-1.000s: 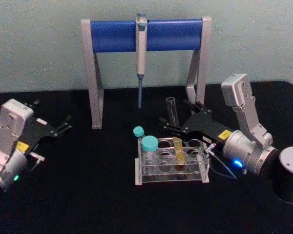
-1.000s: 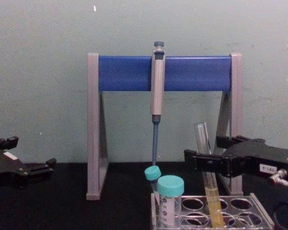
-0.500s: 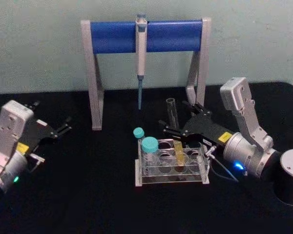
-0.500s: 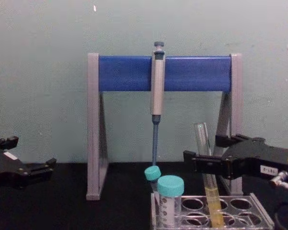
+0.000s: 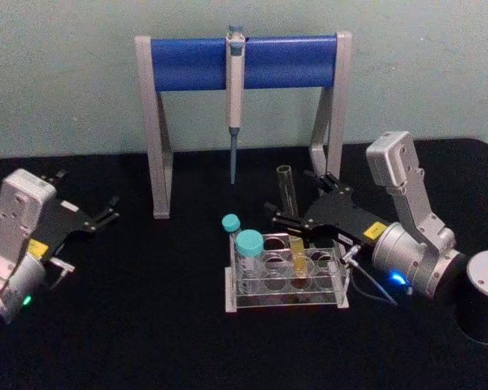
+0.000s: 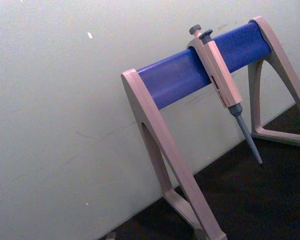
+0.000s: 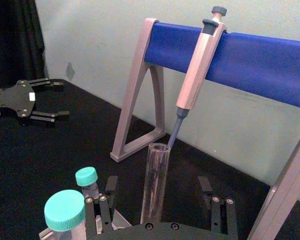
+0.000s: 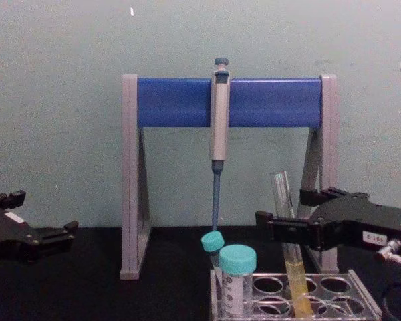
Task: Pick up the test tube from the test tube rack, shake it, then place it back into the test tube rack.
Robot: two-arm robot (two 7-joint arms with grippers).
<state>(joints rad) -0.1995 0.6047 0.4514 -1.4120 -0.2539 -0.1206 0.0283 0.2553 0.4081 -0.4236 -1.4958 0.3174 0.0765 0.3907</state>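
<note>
Head view: the test tube (image 5: 288,188) is standing in the test tube rack (image 5: 264,299) at lower centre, leaning slightly, not yet lifted. The right gripper (image 5: 299,197) is reaching in from the right at the tube's upper part. The left gripper (image 5: 89,192) is sitting idle at the left edge, jaws spread.

Left wrist view: this one is adding nothing on the task, taking in the blue-barred stand (image 6: 160,140) and the pipette (image 6: 217,75) hanging from it.

Right wrist view: this one is settling the grip. The jaws are spread, one on each side of the tube, with clear gaps.

Chest view: from the side, the yellow liquid (image 8: 296,287) is showing low in the tube, down inside the rack.

By my reading, gripping, lifting, shaking and returning are all left to do.
</note>
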